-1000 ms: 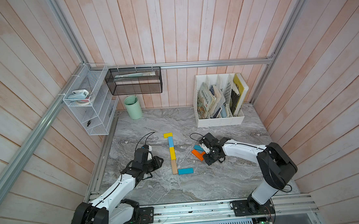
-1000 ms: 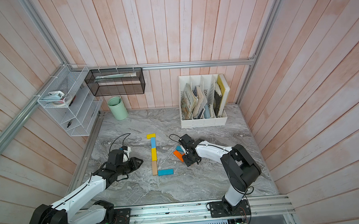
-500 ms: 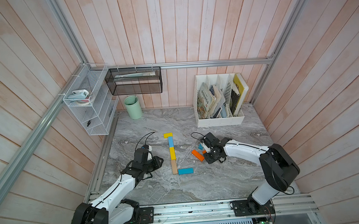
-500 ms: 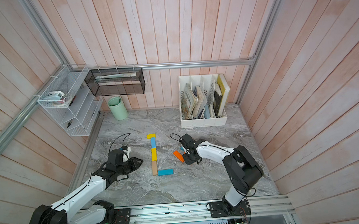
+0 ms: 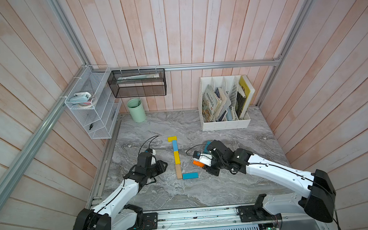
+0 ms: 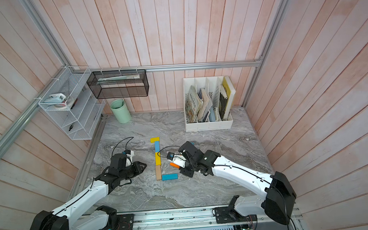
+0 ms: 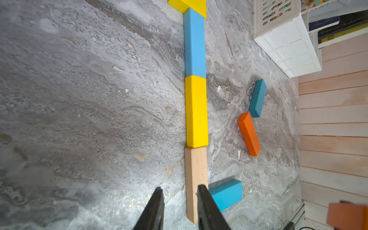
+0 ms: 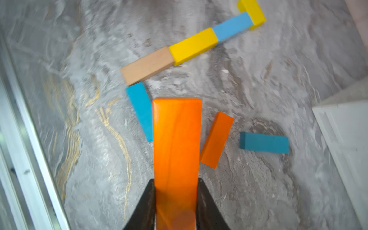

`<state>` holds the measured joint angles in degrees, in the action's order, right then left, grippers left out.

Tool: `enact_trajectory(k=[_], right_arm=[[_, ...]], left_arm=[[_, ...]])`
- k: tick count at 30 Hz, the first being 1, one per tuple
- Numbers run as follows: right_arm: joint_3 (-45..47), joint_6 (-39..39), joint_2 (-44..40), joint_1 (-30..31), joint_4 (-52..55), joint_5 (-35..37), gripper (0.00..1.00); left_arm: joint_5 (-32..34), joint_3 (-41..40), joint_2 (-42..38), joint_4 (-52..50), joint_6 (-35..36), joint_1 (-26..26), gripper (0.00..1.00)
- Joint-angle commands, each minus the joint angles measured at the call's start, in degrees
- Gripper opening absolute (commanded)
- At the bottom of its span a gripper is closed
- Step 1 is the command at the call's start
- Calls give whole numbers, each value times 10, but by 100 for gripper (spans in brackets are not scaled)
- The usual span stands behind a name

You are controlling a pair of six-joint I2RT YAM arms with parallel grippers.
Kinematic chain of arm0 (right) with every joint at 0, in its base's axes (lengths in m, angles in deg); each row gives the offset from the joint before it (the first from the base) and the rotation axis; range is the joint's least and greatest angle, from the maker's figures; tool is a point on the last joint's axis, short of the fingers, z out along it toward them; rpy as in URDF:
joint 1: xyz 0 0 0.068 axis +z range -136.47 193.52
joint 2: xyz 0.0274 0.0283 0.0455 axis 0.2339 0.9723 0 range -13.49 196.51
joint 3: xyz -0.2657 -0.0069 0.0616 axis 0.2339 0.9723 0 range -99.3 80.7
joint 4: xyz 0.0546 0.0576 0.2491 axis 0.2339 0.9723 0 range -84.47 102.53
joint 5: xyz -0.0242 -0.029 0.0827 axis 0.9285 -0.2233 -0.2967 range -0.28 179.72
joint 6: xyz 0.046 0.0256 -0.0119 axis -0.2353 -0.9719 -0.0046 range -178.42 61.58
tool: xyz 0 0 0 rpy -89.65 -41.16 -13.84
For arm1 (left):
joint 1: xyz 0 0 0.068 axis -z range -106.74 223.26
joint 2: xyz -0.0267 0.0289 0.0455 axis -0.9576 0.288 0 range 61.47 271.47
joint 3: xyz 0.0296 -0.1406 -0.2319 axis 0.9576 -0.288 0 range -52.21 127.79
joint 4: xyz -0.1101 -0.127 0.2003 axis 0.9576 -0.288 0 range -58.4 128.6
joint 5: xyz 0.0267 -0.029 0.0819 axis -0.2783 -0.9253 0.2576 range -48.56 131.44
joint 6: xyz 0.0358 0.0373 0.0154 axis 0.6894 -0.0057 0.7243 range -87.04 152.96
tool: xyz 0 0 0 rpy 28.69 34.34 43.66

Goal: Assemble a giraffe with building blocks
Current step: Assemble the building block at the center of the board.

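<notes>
The right claw (image 8: 175, 181) is gripping an orange block (image 8: 176, 139) over the worktop (image 8: 258, 189); the left claw (image 7: 179, 187) is gaping empty beside the tan block (image 7: 196, 165).

High top views look down; wrist views close over building blocks (image 7: 196, 111).
</notes>
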<state>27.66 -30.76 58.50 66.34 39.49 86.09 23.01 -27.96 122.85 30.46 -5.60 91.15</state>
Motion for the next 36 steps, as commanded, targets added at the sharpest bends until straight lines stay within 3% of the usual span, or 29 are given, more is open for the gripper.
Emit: enact_trajectory(k=[1, 5, 10, 15, 20, 36], right_arm=[[39, 219, -22, -33, 24, -22, 0], [70, 268, -20, -38, 18, 16, 0], [79, 295, 25, -45, 7, -59, 0], [57, 300, 94, -52, 7, -89, 0], [35, 309, 154, -71, 4, -89, 0], [21, 291, 206, -89, -38, -42, 0]], left_arm=[[-7, 9, 1, 2, 10, -2, 33], [-7, 9, 2, 3, 9, -2, 33], [-8, 12, 8, 4, 9, -2, 33], [-11, 7, 7, 10, 4, -2, 33], [-11, 6, 6, 7, 6, -2, 33], [-7, 13, 2, -3, 13, -2, 33]])
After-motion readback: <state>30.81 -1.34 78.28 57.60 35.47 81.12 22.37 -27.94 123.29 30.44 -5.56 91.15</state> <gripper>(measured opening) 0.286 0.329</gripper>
